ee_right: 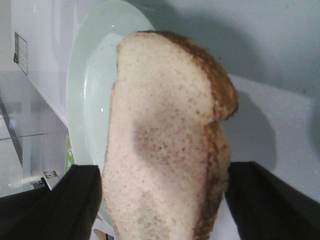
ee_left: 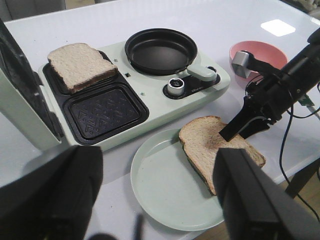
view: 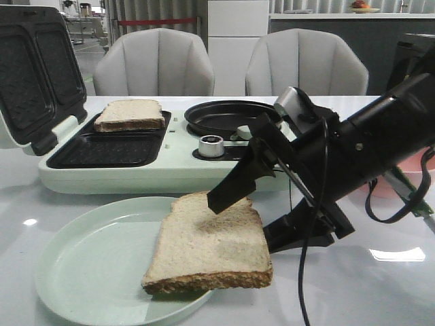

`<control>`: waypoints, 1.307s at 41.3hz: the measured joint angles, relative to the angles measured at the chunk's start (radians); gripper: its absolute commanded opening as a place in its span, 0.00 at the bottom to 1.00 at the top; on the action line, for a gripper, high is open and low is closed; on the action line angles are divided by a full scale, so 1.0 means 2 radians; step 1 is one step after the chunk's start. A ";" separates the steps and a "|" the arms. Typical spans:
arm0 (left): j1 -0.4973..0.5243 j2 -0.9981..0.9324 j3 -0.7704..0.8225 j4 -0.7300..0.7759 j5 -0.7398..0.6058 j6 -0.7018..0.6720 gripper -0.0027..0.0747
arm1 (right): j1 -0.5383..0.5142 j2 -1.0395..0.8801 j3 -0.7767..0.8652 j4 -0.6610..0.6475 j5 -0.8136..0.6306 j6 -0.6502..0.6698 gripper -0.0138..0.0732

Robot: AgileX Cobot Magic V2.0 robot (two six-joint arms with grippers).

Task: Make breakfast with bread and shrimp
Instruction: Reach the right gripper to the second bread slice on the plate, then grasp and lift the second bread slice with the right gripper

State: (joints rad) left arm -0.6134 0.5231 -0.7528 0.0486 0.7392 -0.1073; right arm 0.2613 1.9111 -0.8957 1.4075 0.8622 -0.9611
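One slice of bread (view: 211, 251) lies flat on the pale green plate (view: 88, 265), overhanging its right rim. My right gripper (view: 245, 221) is open and straddles this slice, one finger above it and the other low at its right edge. The right wrist view shows the bread (ee_right: 165, 150) between the two fingers with slim gaps. A second bread slice (view: 129, 114) rests in the far tray of the sandwich maker (view: 136, 180). My left gripper (ee_left: 157, 200) hangs open high over the plate (ee_left: 165, 185), holding nothing. No shrimp shows in any view.
The sandwich maker's lid (view: 34, 68) stands open at the left. A black pan (view: 228, 117) sits on its right half, with a knob (view: 211, 145) in front. A pink bowl (ee_left: 255, 52) stands at the right behind my right arm, its contents hidden.
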 measured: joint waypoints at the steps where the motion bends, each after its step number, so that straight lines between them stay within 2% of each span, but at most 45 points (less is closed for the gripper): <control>1: 0.000 0.000 0.000 0.000 0.000 0.000 0.71 | 0.000 0.002 -0.001 0.001 0.001 0.000 0.85; 6: 0.000 0.000 0.000 0.000 0.000 0.000 0.71 | 0.000 0.010 -0.004 0.005 0.012 0.000 0.75; 15: 0.000 0.000 0.000 0.000 0.000 0.000 0.71 | 0.000 0.019 -0.004 0.002 0.013 -0.002 0.45; 24: 0.000 0.000 0.000 0.000 0.000 0.000 0.71 | 0.000 0.019 -0.004 0.002 0.008 -0.003 0.29; 36: 0.000 0.000 0.000 0.000 0.000 0.000 0.71 | 0.000 0.014 -0.004 0.002 0.008 -0.004 0.26; 54: 0.000 0.000 0.000 0.000 0.000 0.000 0.71 | 0.000 -0.077 -0.004 -0.011 0.006 -0.005 0.26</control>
State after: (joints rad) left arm -0.6134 0.5231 -0.7528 0.0486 0.7392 -0.1073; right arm 0.2613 1.7578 -0.9041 1.3852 0.8742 -0.9707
